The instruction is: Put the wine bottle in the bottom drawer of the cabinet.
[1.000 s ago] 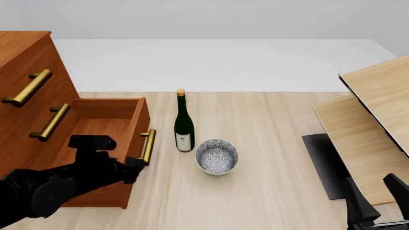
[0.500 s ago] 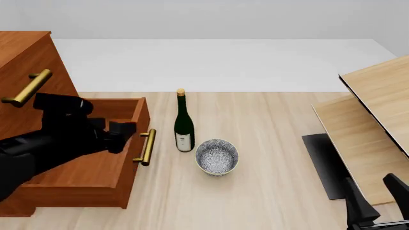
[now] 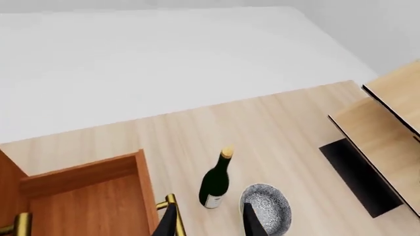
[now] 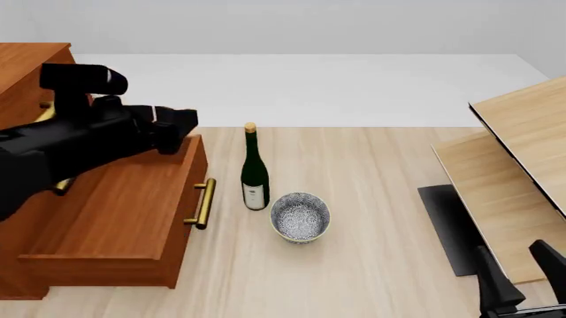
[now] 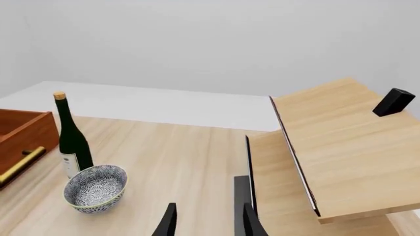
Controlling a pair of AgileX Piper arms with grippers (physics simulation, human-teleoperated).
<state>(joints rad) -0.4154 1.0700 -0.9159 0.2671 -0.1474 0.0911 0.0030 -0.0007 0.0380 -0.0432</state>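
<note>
The dark green wine bottle (image 4: 254, 173) stands upright on the floor beside the pulled-out bottom drawer (image 4: 124, 212) of the reddish-brown cabinet (image 4: 26, 73). The drawer's inside shows nothing in it. My left gripper (image 4: 181, 130) hovers above the drawer's far corner, left of the bottle's neck, open and empty. Its wrist view looks down on the bottle (image 3: 215, 183), with the gripper (image 3: 210, 226) well above it. My right gripper (image 4: 523, 278) sits low at the near right, open (image 5: 206, 223), far from the bottle (image 5: 71, 140).
A speckled grey-white bowl (image 4: 301, 217) rests just right of the bottle, close in front of it. The drawer's brass handle (image 4: 204, 203) juts toward the bottle. Pale wooden panels (image 4: 521, 146) and a dark mat (image 4: 447, 225) fill the right side.
My left arm has let go of the drawer's handle and risen up and away, from the drawer's front to above its far corner. The drawer stays pulled out; the bottle, bowl and right arm have not moved.
</note>
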